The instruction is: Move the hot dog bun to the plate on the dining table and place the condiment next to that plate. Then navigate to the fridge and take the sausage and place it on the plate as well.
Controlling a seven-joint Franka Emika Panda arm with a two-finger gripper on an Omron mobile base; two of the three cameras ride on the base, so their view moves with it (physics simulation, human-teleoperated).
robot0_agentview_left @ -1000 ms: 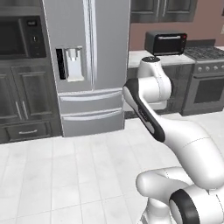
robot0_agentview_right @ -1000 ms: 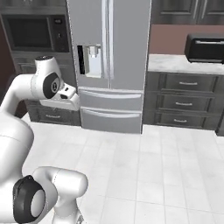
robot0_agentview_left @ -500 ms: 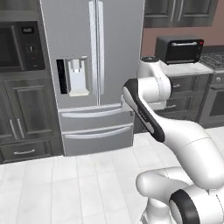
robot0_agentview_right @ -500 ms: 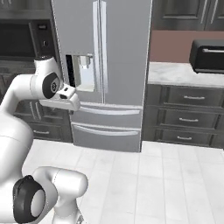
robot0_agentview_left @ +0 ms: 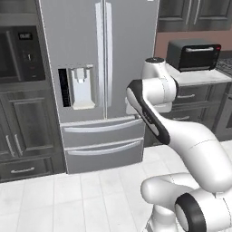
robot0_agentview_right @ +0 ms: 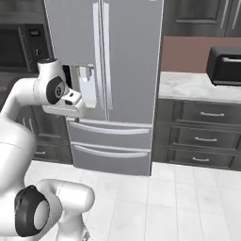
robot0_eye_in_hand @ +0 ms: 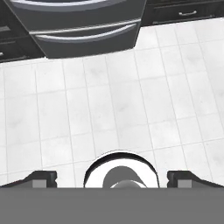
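The steel fridge (robot0_agentview_left: 104, 68) (robot0_agentview_right: 122, 70) stands straight ahead with both doors and both lower drawers shut, so the sausage is hidden. In the hand view its bottom drawers (robot0_eye_in_hand: 83, 30) lie across the top. My gripper (robot0_eye_in_hand: 113, 179) is open with nothing between its fingertips (robot0_eye_in_hand: 43, 178); it points down at the white floor tiles a little way in front of the fridge. The arm is folded up, and the hand (robot0_agentview_right: 66, 107) hangs level with the fridge's water dispenser (robot0_agentview_right: 87, 84). The hot dog bun, condiment, plate and dining table are out of view.
A black toaster oven (robot0_agentview_left: 195, 54) (robot0_agentview_right: 226, 66) sits on the counter right of the fridge, above dark drawers (robot0_agentview_right: 202, 136). A built-in microwave (robot0_agentview_left: 20, 54) is set in dark cabinets on the left. Open tiled floor (robot0_eye_in_hand: 118, 100) lies before the fridge.
The whole picture has shifted: the base has driven closer to the fridge, which now looks larger and more central. The arm keeps its folded pose and the gripper stays open.
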